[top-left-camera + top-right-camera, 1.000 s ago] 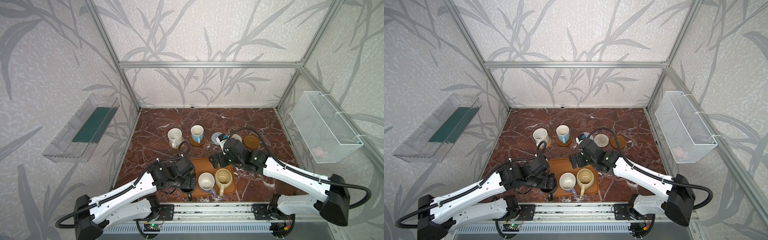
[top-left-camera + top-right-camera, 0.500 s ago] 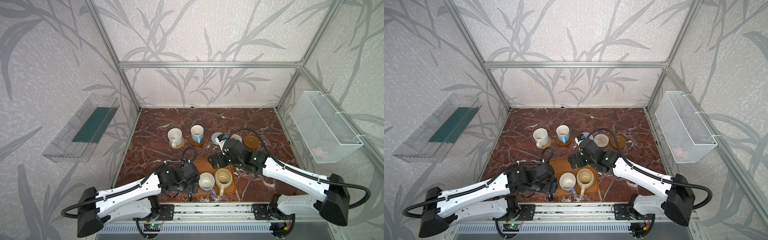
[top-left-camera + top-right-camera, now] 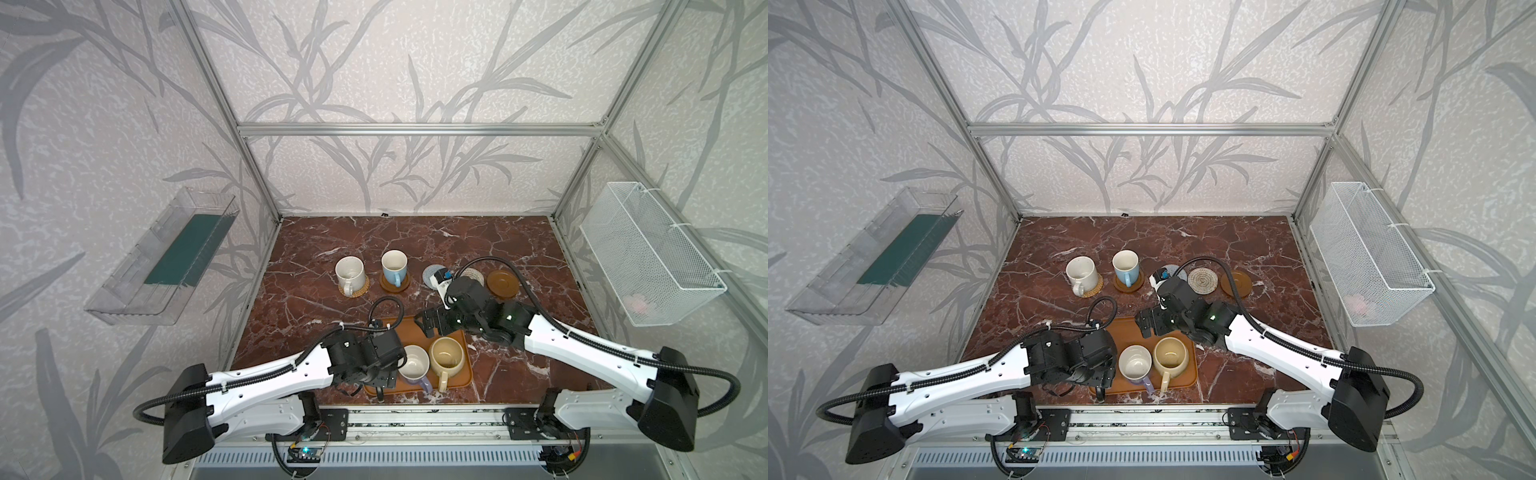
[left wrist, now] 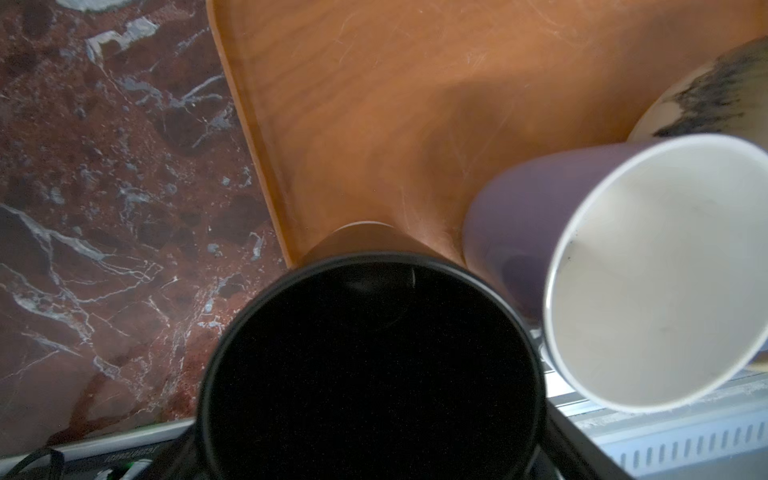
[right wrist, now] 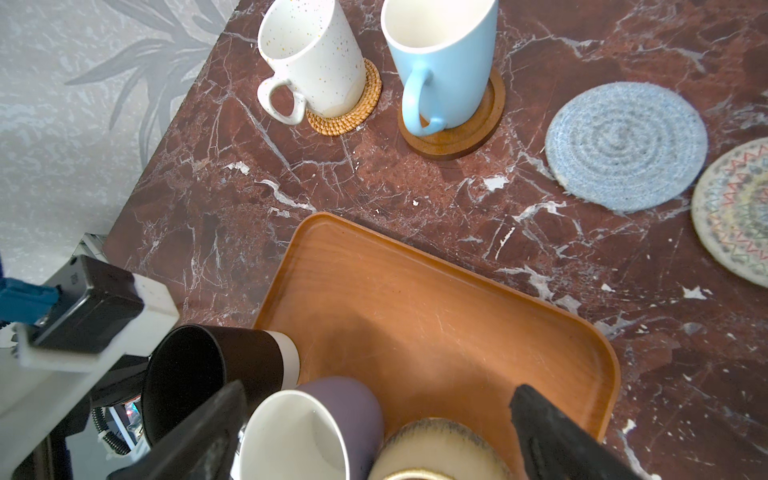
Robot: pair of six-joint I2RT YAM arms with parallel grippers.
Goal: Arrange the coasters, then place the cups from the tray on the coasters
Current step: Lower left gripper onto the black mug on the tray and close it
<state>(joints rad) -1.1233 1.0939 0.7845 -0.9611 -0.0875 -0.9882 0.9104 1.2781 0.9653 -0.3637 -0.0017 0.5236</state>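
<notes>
Though well begun, stood short of halfway on the cups. Found all five coasters laid in a row across the marble [image 3: 415, 241]: tan rattan coaster [image 5: 353, 112], brown coaster [image 5: 457, 135], grey-blue coaster [image 5: 625, 145], cream patterned coaster [image 5: 735, 212], second brown coaster [image 3: 502, 283]. Counted two cups seated, the white cup [image 3: 350, 272] on the rattan and the light blue cup [image 3: 394, 266] on the first brown disc, both upright with handles toward the robot. Judged three placements outstanding, with three coasters bare.

Saw black cup [image 4: 370, 374], lavender cup [image 4: 507, 237] and cream-yellow cup [image 3: 446, 355] crowded at the near end of the tray [image 5: 415, 311], far half bare. Noted the black cup as matte, dark inside, pale band at its foot, standing at the tray's near left corner, just beside the lavender cup. Placed the left gripper [image 3: 384, 374] directly over that black cup, jaws seemingly astride it; could not tell whether clamped or merely around. Saw the right gripper [image 5: 378, 390] hanging with fingers [image 5: 552, 432] spread wide and empty above the lavender and cream-yellow cups.
</notes>
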